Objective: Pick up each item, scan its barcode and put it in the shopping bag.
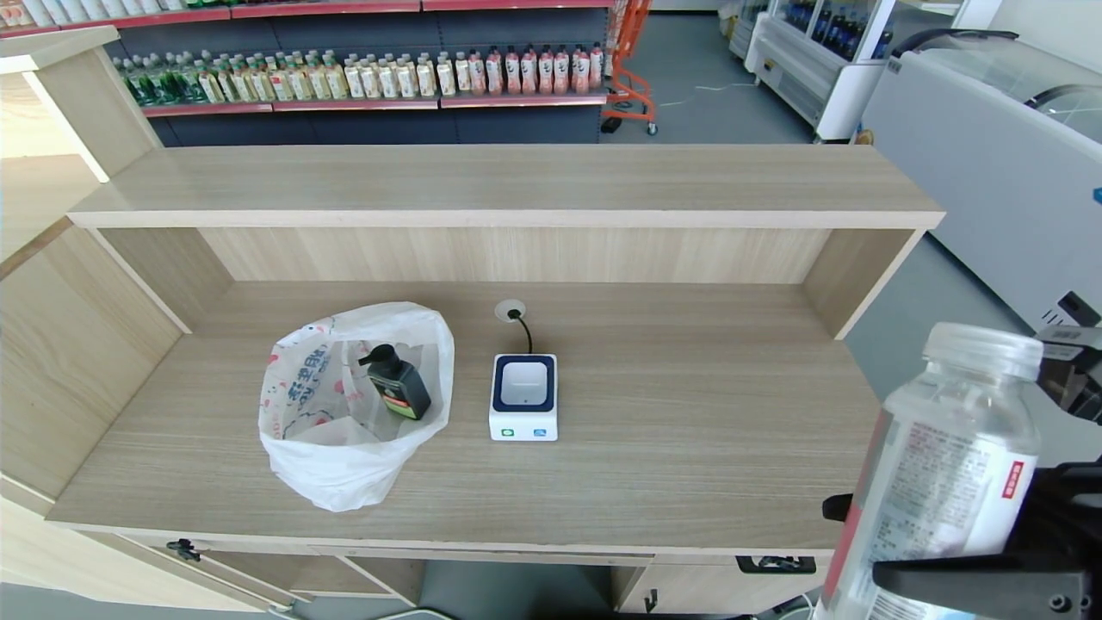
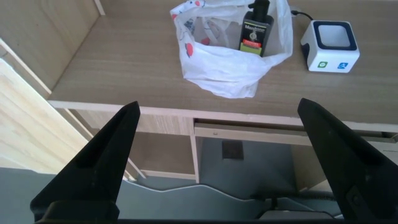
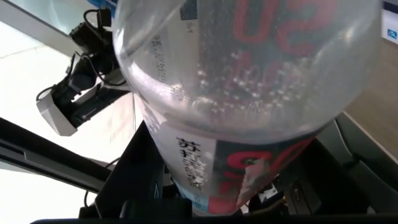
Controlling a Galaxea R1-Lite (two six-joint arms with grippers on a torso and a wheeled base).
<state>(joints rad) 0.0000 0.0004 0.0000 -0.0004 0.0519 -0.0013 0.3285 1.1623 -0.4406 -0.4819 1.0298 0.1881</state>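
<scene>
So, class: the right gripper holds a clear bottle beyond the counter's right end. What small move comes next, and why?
Probably swing the right gripper leftward to bring the clear bottle over the scanner. The bottle is gripped off the counter at its right end, the scanner sits mid-counter beside the shopping bag, which already holds a dark pump bottle.

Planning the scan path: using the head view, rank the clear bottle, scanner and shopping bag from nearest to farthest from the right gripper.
1. Clear bottle: held in the right gripper.
2. Scanner: centre.
3. Shopping bag: farthest left.
</scene>
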